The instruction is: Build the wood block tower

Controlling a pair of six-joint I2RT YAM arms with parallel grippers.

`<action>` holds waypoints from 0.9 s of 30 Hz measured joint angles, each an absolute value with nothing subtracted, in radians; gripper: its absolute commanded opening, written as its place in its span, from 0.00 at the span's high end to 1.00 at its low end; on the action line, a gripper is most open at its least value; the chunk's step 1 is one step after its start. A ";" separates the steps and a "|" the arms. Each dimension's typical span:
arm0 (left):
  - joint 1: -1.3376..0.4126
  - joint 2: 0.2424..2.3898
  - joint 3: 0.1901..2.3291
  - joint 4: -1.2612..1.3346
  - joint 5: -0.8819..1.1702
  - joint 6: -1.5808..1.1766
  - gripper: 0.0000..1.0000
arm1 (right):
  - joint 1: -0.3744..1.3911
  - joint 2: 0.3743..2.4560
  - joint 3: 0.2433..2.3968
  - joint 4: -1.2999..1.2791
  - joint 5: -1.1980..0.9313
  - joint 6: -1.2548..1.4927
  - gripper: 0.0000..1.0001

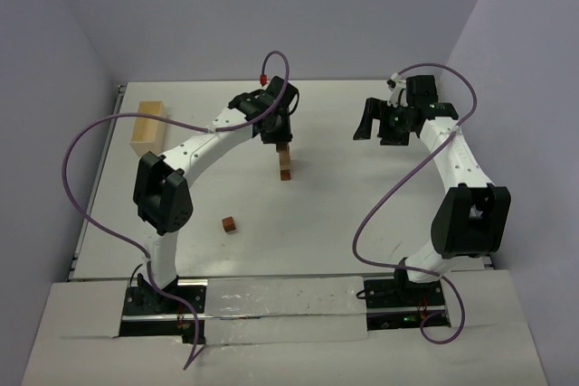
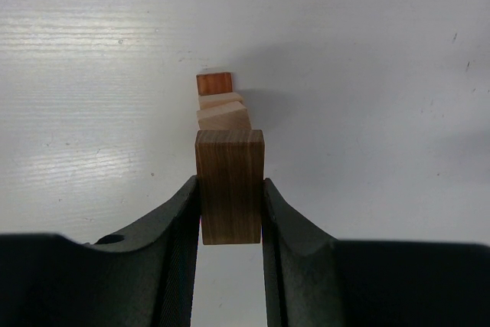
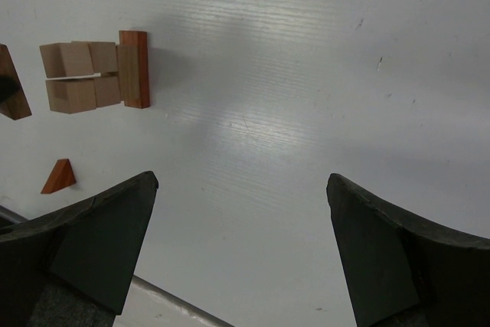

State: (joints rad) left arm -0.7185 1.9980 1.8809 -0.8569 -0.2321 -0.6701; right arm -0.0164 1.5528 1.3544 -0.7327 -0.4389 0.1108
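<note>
Closest to the lens, my left pincer [image 2: 231,189] is pinching a dark brown block [image 2: 230,166], long axis 12-to-6, with the tower [image 2: 222,105] just past it at 12 o'clock, so it's way nearer than my right pincer [image 3: 241,185], spread wide off at the tower's 3 o'clock.

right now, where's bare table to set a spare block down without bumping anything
Widest free patch: the table between the tower and the right tool, which is open. Also free: the near strip to the right of the loose block. Crowded: around the tower, where the left tool holds a block over it.
</note>
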 measured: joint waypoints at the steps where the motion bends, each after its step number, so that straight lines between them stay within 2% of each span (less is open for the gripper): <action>1: -0.718 1.998 1.881 -0.857 -0.232 -0.670 0.95 | -0.017 1.553 1.354 -0.733 -0.439 0.111 0.00; 9: -0.718 1.998 1.877 -0.856 -0.231 -0.674 0.96 | -0.018 1.553 1.354 -0.733 -0.439 0.111 0.00; 27: -0.718 2.027 1.869 -0.856 -0.219 -0.674 0.91 | -0.018 1.560 1.354 -0.733 -0.439 0.115 0.00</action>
